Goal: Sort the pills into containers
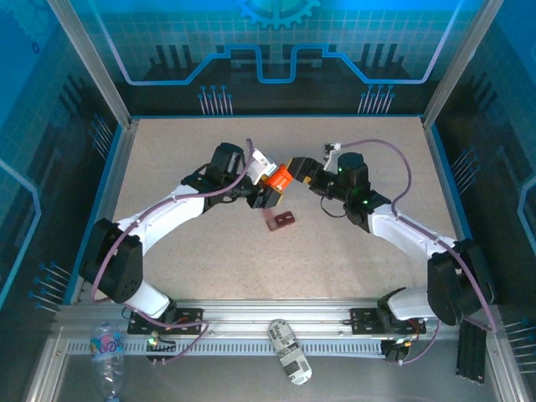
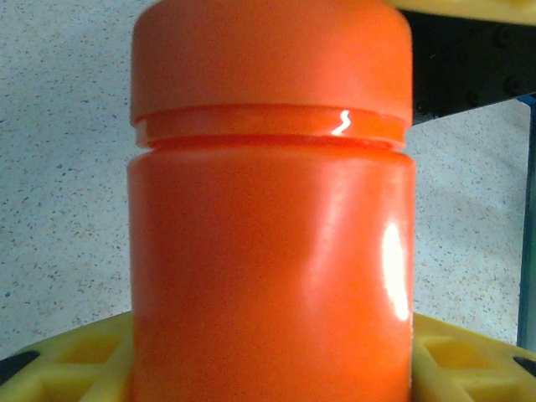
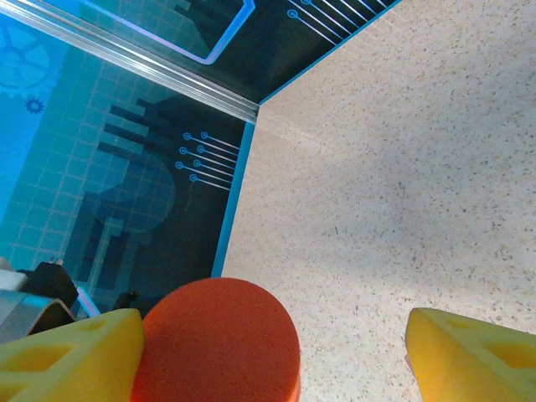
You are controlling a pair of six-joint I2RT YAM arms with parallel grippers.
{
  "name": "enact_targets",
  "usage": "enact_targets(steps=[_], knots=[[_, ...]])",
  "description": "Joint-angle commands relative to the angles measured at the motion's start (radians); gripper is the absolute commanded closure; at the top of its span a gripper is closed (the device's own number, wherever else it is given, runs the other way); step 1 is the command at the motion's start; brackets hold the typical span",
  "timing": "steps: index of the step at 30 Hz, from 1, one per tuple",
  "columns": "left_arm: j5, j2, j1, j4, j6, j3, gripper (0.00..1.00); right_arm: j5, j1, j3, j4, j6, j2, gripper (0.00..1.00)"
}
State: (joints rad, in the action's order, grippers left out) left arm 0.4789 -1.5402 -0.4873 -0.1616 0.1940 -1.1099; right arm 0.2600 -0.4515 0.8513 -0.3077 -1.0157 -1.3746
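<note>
My left gripper [image 1: 270,188] is shut on an orange pill bottle [image 1: 279,177] and holds it above the table's middle. In the left wrist view the bottle [image 2: 272,251] stands with its cap on between yellow fingers [image 2: 67,368]. The right gripper [image 1: 298,167] is open at the cap end. In the right wrist view the cap [image 3: 218,339] lies against the left yellow finger [image 3: 71,352], and the other finger [image 3: 473,352] stands well apart from it. The dark red-brown compartment tray [image 1: 280,219] lies flat on the table just below the bottle. No loose pills are visible.
The speckled beige table [image 1: 360,251] is bounded by blue-edged walls [image 1: 435,159]. On the near metal rail lie a white labelled bottle [image 1: 289,352] and, at the left, a clear plastic bottle [image 1: 107,347].
</note>
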Motion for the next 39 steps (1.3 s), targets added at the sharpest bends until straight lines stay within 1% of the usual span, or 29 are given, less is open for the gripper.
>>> enact_targets(steps=[1, 2, 12, 15, 16, 20, 22, 24, 25, 27, 29, 31, 33, 35, 36, 39], knots=[[0.006, 0.010, -0.012, 0.028, 0.027, -0.024, 1.00, -0.021, -0.032, 0.023, 0.014, -0.003, -0.024, 0.19], [0.006, 0.010, -0.015, 0.027, 0.026, -0.023, 1.00, -0.022, -0.035, 0.050, 0.008, -0.003, -0.027, 0.19], [0.004, 0.000, -0.020, 0.038, 0.023, -0.025, 1.00, -0.011, -0.062, 0.080, 0.011, 0.000, -0.044, 0.23], [0.003, -0.002, -0.022, 0.039, 0.022, -0.028, 1.00, -0.013, -0.063, 0.071, 0.006, 0.001, -0.039, 0.29], [0.003, -0.003, -0.022, 0.039, 0.020, -0.028, 1.00, -0.017, -0.062, 0.069, 0.008, 0.002, -0.037, 0.33], [0.007, -0.004, -0.022, 0.048, 0.015, -0.028, 1.00, -0.014, -0.054, 0.054, 0.000, 0.015, -0.029, 0.56], [0.021, -0.003, -0.020, 0.049, 0.007, -0.029, 1.00, 0.011, -0.035, 0.037, -0.032, 0.028, -0.029, 0.63], [0.053, -0.001, -0.015, 0.037, 0.004, -0.036, 1.00, 0.056, -0.003, 0.005, -0.092, 0.073, -0.033, 0.67], [0.075, 0.002, -0.010, 0.022, 0.005, -0.042, 1.00, 0.111, 0.022, 0.002, -0.123, 0.118, -0.040, 0.67], [0.129, 0.008, 0.004, 0.002, 0.001, -0.053, 1.00, 0.300, 0.083, 0.000, -0.238, 0.194, -0.078, 0.66], [0.193, 0.011, 0.018, -0.017, -0.007, -0.060, 1.00, 0.436, 0.132, -0.008, -0.343, 0.228, -0.107, 0.64], [0.268, 0.012, 0.034, -0.027, -0.024, -0.065, 1.00, 0.556, 0.178, -0.022, -0.481, 0.215, -0.143, 0.64], [0.327, 0.012, 0.039, -0.017, -0.041, -0.061, 1.00, 0.615, 0.200, -0.020, -0.574, 0.168, -0.178, 0.64], [0.357, 0.006, 0.040, -0.005, -0.059, -0.059, 1.00, 0.636, 0.205, -0.014, -0.637, 0.122, -0.208, 0.65], [0.370, 0.001, 0.039, -0.001, -0.068, -0.060, 1.00, 0.636, 0.204, -0.012, -0.659, 0.107, -0.218, 0.64], [0.361, -0.009, 0.039, 0.003, -0.078, -0.064, 1.00, 0.611, 0.196, -0.015, -0.658, 0.088, -0.228, 0.64]])
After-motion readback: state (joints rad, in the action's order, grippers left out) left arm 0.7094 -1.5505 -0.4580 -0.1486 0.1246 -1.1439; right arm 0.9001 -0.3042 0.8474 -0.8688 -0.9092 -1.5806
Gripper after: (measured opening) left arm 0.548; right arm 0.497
